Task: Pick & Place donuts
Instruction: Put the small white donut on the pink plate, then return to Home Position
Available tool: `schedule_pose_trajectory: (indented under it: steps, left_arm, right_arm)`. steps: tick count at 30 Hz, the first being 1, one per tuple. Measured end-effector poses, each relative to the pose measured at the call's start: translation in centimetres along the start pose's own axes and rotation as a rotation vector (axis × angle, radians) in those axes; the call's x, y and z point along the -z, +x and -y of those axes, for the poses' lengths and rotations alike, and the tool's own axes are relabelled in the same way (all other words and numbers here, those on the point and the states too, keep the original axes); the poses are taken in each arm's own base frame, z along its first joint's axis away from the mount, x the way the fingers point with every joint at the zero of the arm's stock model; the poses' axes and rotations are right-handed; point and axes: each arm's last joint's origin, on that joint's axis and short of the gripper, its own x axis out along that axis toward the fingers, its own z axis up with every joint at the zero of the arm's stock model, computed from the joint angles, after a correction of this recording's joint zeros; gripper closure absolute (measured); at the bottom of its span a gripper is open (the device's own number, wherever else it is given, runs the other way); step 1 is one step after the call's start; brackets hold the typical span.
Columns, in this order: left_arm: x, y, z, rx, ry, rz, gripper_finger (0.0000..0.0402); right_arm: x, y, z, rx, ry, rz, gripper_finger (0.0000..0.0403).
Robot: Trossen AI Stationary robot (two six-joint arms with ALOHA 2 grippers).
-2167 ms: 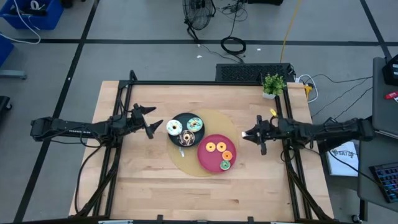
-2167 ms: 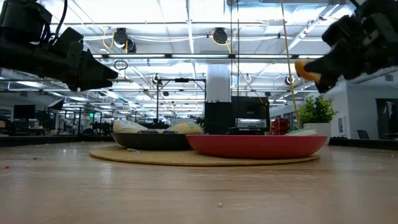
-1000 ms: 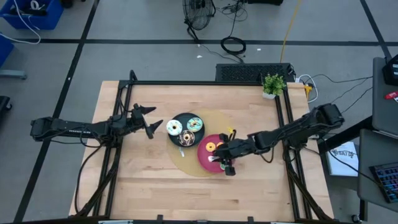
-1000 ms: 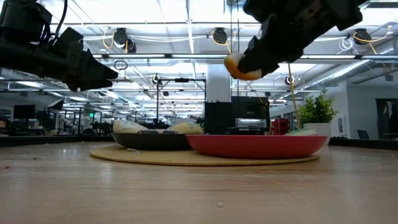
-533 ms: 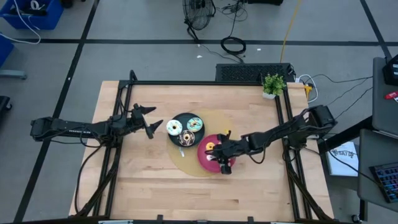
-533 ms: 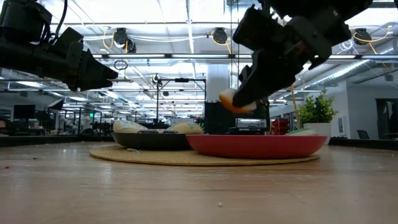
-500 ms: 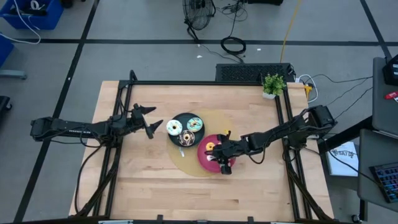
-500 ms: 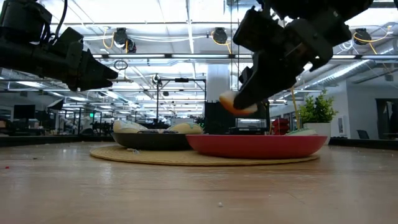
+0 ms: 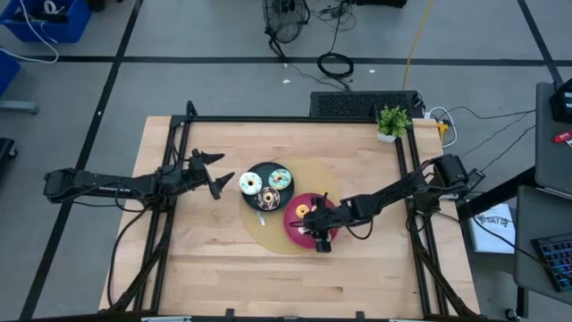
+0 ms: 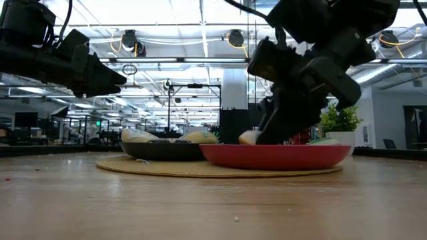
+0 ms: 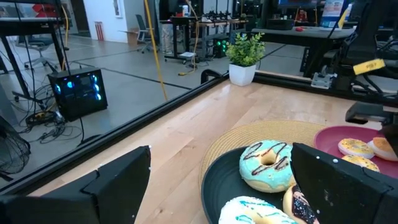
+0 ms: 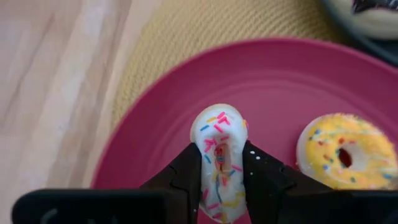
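My right gripper [image 9: 316, 231] is low over the red plate [image 9: 292, 229] and shut on a white-sprinkled donut [image 12: 219, 163]. A yellow donut [image 12: 339, 158] lies flat on the red plate beside it. The black plate [image 9: 258, 170] holds a teal donut [image 11: 267, 165], a white-and-teal donut [image 9: 250, 183] and a brown donut [image 9: 268, 199]. My left gripper [image 9: 214, 179] is open and empty, in the air to the left of the black plate. In the low view the held donut [image 10: 249, 138] shows at the red plate's rim. My right gripper pinches the sprinkled donut by opposite sides of its outer rim [image 12: 202, 163] between the two fingers [image 12: 260, 169]. The ring is squeezed narrow and its hole is a slit. The fingers slant down from the table's right. Whether the donut rests on the plate I cannot tell.
Both plates sit on a round woven mat [image 9: 323, 175] at the table's middle. A small potted plant [image 9: 392, 122] stands at the far right corner. Black frame rails [image 9: 295, 119] run along the table's far, left and right sides. Bare wood lies toward the near edge.
My right gripper has carried the donut toward the table's left and down, from high up to the right of the red plate to just over it. It has stayed shut on the donut.
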Motion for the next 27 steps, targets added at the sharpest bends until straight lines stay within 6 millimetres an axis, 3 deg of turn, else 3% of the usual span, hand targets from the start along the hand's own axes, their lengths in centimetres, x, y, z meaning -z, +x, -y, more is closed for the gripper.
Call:
schedule_pose_trajectory:
  steps: [6,18,27]
  left_arm:
    - [0.00,0.00,0.00,0.000,0.000,0.000,0.0021]
    - [0.00,0.00,0.00,0.000,0.000,0.000,0.0021]
    - [0.00,0.00,0.00,0.000,0.000,0.000,0.0021]
  right_arm:
    - [0.28,0.34,-0.13,-0.050,0.000,-0.020,0.0294]
    - [0.11,0.21,-0.17,-0.052,0.004,-0.008,0.0155]
    - [-0.05,-0.01,-0.19,-0.054,0.006,-0.001,0.0116]
